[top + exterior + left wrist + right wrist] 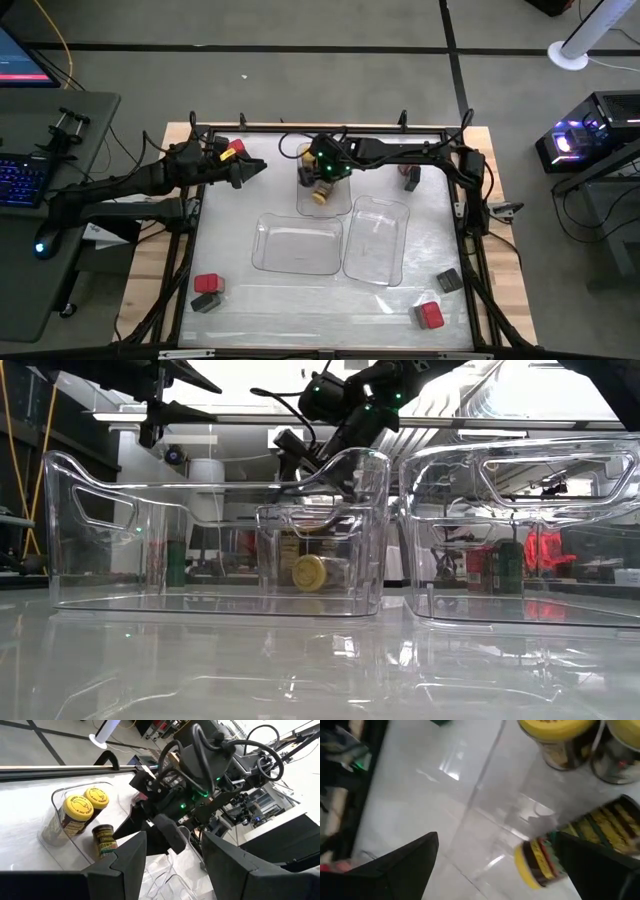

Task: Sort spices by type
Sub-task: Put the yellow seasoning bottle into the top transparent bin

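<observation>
The white table carries three clear plastic trays: two large ones side by side in the middle, one on the left and one on the right, and a smaller tray just behind them. The right arm reaches in over the small tray, and the right gripper hangs above it with its fingers spread wide and nothing between them. The left arm lies along the table's back left corner; the left gripper points toward the small tray, its fingers partly apart, empty as far as the wrist view shows. Inside the small tray two yellow-lidded jars stand upright side by side, lids up. A third jar lies on its side on the tray floor just beside them, long axis flat, its yellow lid facing the table's front edge. Red-topped containers sit at the front left, front right and back left, and dark blocky ones rest at front left and at the right.
</observation>
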